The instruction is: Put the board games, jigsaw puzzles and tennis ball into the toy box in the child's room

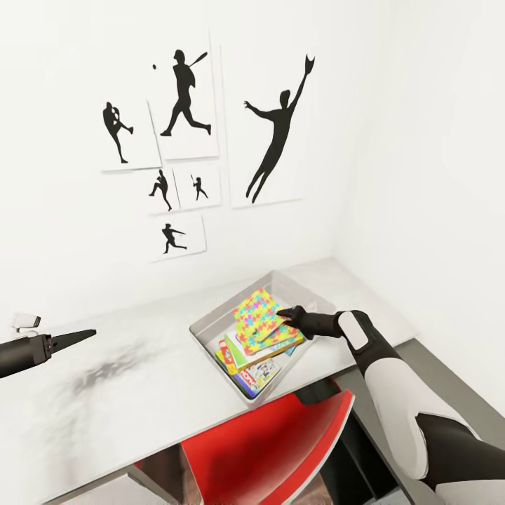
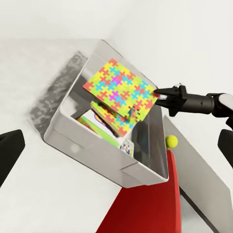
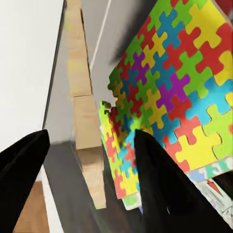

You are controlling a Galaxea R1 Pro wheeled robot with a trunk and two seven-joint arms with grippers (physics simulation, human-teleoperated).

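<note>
The right gripper (image 1: pixel 282 310), black with two pointed fingers, reaches over the light grey shallow toy box (image 1: pixel 207 335) that stands on the long table with the pale grey top (image 1: pixel 140 393). Its fingertips are at the edge of a thin square jigsaw puzzle sheet (image 1: pixel 258 315) with yellow, cyan, pink and orange pieces. This sheet is tilted, with one edge raised toward the gripper and the other edge down in the box. In the right wrist view the two dark fingers (image 3: pixel 155 179) stand apart, and the puzzle sheet (image 3: pixel 184 73) is beside one of them, not between them; I cannot tell if the gripper is pinching the sheet or only touching it.

Under the tilted sheet, in the same box, lies a second puzzle sheet (image 2: pixel 114 119) of the same pattern, and below it are flat printed board game boxes (image 1: pixel 245 365), one yellow, green and red, one blue.

In the left wrist view a small yellow-green tennis ball (image 2: pixel 171 141) is seen just outside the box, below the right gripper, near the table edge.

The left gripper (image 1: pixel 70 338) hovers above the table, well apart from the box, and its fingers are wide open.

A red chair (image 1: pixel 273 449) stands at the table below the box
</note>
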